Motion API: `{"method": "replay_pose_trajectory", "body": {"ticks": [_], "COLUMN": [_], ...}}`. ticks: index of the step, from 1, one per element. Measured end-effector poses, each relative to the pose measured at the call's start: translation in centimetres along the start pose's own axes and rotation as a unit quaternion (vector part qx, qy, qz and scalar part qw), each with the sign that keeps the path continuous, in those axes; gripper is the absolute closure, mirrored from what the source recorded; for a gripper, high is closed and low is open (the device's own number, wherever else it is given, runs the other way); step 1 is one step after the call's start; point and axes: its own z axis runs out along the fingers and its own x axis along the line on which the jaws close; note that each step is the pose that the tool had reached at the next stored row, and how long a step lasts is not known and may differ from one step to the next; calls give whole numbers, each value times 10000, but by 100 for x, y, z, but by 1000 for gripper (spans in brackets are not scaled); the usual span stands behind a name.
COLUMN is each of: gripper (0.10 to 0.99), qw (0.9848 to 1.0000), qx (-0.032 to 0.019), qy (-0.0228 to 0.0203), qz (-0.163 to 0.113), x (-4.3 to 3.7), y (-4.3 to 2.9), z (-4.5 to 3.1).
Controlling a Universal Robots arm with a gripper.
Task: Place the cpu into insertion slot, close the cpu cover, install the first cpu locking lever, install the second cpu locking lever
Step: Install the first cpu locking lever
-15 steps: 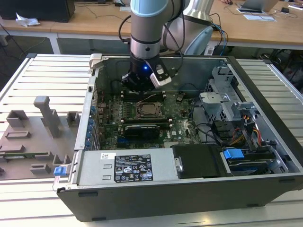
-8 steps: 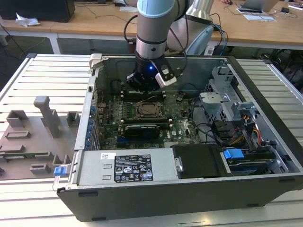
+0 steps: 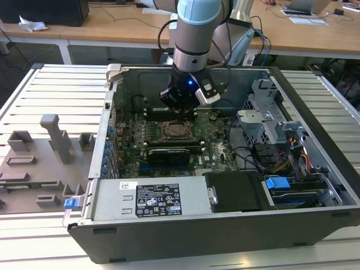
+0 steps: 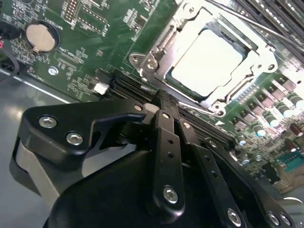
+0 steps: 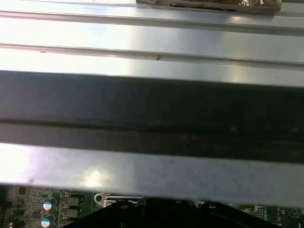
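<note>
1. While hovering above the motherboard (image 3: 169,140) inside the open computer case (image 3: 315,185), gripper (image 4: 164,107) with fingers pressed together, nothing held.
2. Cpu (image 4: 213,59) seated flat in the insertion slot (image 3: 176,130), just beyond the fingertips.
3. Cpu cover (image 4: 164,45) down around the chip, framing its metal top.
4. Lever engagement: cannot tell.

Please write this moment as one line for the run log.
cpu: seated in insertion slot | cpu cover: closed over it | gripper: shut, empty, above motherboard beside socket
</note>
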Motion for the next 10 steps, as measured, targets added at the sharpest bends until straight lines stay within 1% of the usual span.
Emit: {"method": "replay_pose_trajectory", "body": {"ticks": [9,10], "gripper": [980,980], "qw": [10000,10000], "qx": [3,-3], "qy": [10,9], "qz": [1,1], "x": [-19,-25], "y": [-46,-45], "z": [69,79]}}
